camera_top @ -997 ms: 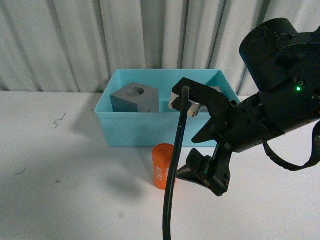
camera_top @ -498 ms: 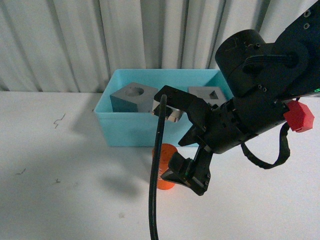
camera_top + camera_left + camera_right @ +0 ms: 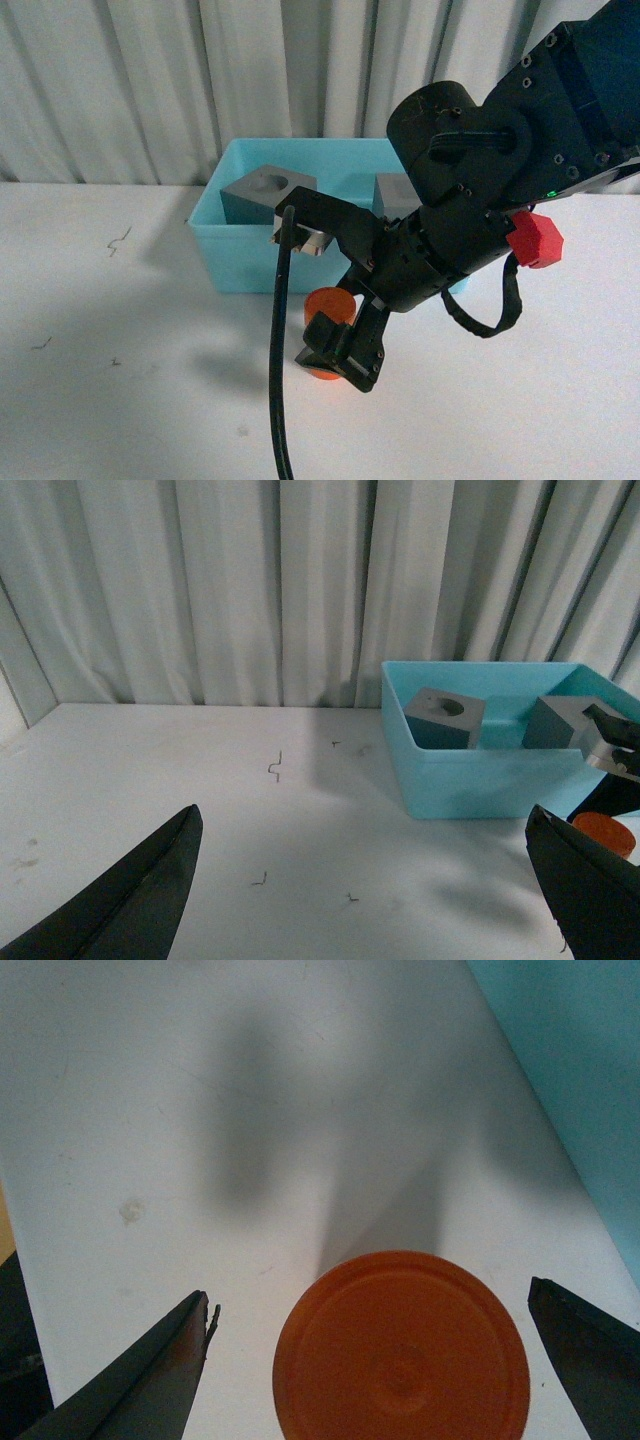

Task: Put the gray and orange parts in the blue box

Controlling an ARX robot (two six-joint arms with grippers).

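The orange cylinder [image 3: 328,303] stands upright on the white table, just in front of the blue box [image 3: 240,265]. My right gripper [image 3: 320,295] is open and hangs over it. In the right wrist view the cylinder's round top [image 3: 400,1350] lies between the two dark fingers [image 3: 150,1380], apart from both. Two gray cubes sit inside the box: one with a round recess [image 3: 262,195], the other [image 3: 392,195] partly hidden by my right arm. My left gripper [image 3: 365,900] is open over bare table, off to one side of the box [image 3: 480,775], and is out of the front view.
A black cable [image 3: 280,380] hangs from the right arm down to the front edge. Pleated grey curtains [image 3: 150,80] close off the back. Small dark scraps [image 3: 276,767] lie on the table [image 3: 100,350]. A red block [image 3: 535,240] is fixed on the right arm.
My right arm has swung left and down, so its open fingers now flank the orange cylinder. The cylinder and both cubes have stayed put.
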